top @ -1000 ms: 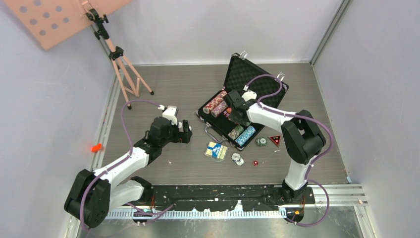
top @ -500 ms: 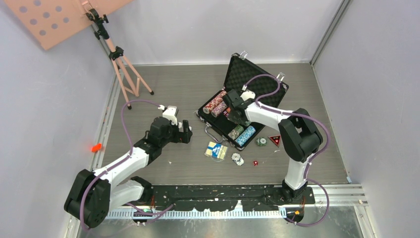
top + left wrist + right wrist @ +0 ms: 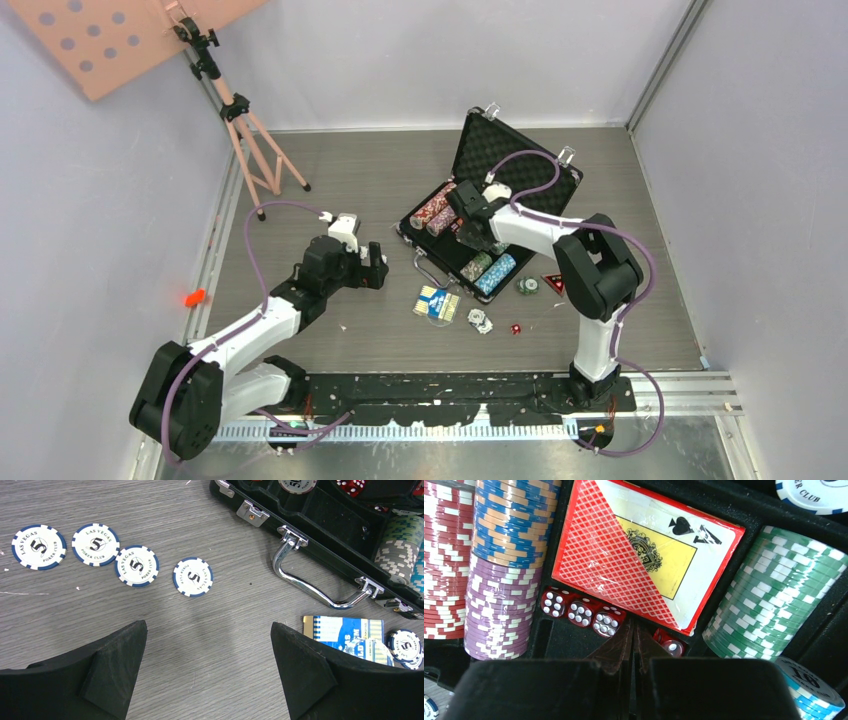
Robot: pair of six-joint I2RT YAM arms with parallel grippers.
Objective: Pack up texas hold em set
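The black briefcase (image 3: 515, 150) lies open with chip stacks in its foam tray. My right gripper (image 3: 472, 232) is shut and empty, its tips (image 3: 634, 630) down in the dice slot between three red dice (image 3: 581, 612) and one more die (image 3: 670, 642). The red card deck (image 3: 644, 555) lies in its slot just beyond, green chips (image 3: 774, 600) to the right, purple chips (image 3: 499, 610) to the left. My left gripper (image 3: 207, 670) is open over bare table, near several loose blue-white chips (image 3: 192, 576). The blue deck (image 3: 345, 632) lies by the case handle (image 3: 310, 582).
On the table in front of the case lie the blue deck (image 3: 437, 303), a loose chip pile (image 3: 480, 320), green chips (image 3: 527, 286), a red die (image 3: 516, 328) and a red triangular piece (image 3: 555, 283). A pink tripod (image 3: 250, 130) stands at the back left.
My right gripper has moved down a little in the case tray. The left arm has not moved.
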